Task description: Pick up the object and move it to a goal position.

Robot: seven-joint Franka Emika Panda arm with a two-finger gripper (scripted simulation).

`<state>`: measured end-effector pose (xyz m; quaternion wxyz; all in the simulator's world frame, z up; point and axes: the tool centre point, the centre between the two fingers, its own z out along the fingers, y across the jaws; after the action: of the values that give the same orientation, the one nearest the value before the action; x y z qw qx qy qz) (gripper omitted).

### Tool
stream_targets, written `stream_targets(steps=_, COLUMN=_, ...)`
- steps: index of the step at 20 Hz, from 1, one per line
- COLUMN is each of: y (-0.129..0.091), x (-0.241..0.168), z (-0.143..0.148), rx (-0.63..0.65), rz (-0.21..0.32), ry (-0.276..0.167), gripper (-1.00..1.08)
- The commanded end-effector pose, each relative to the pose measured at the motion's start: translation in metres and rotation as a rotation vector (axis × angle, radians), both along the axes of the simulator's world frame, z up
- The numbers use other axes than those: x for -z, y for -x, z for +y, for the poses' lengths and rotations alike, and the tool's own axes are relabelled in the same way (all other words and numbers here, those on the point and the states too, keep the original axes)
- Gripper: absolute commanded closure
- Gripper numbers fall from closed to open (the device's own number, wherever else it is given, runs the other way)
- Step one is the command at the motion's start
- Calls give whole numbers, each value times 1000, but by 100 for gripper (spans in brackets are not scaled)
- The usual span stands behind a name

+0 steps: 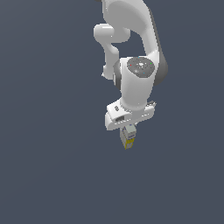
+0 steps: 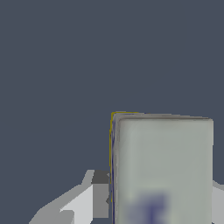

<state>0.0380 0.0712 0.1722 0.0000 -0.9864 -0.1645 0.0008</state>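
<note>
- Arm [image 1: 138,74], white with grey joints, comes down from the top of the exterior view, its wrist pointing downward.
- End effector [image 1: 128,133] sits at the arm's lower end, under a broad white hand body that is wider than what it carries.
- The object [image 1: 127,139], a small long box, hangs between the fingers, its upper part in plain view and its lower end sticking out below.
- In the exterior view the box shows a grey-white upper part and a yellow lower band; it sits slightly tilted rather than plumb.
- In the wrist view the same box [image 2: 162,168] fills the frame's lower right quarter: a pale grey-white face with a blurred blue mark and a thin yellow line along one edge.
- One finger [image 2: 99,194], white with a dark grey tip, lies just against the box's side in the wrist view; the other finger is mostly hidden behind the box.
- The end effector is pinching the box from two sides.
- Behind everything is a plain dark blue-grey background; whether the box touches any surface cannot be told.
</note>
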Motion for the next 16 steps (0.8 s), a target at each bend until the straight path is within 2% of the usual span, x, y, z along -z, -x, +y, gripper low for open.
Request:
stream_targets(steps=1, y=5, x=-12, z=-3, rx=0, rz=-1, ry=0, gripper=108)
stream_targets(steps=7, y=25, x=-56, z=-13, rx=0, rz=-1, ry=0, gripper=108)
stream_targets(steps=16, y=68, x=-149, z=-35, rx=0, rz=-1, ry=-1, gripper=108)
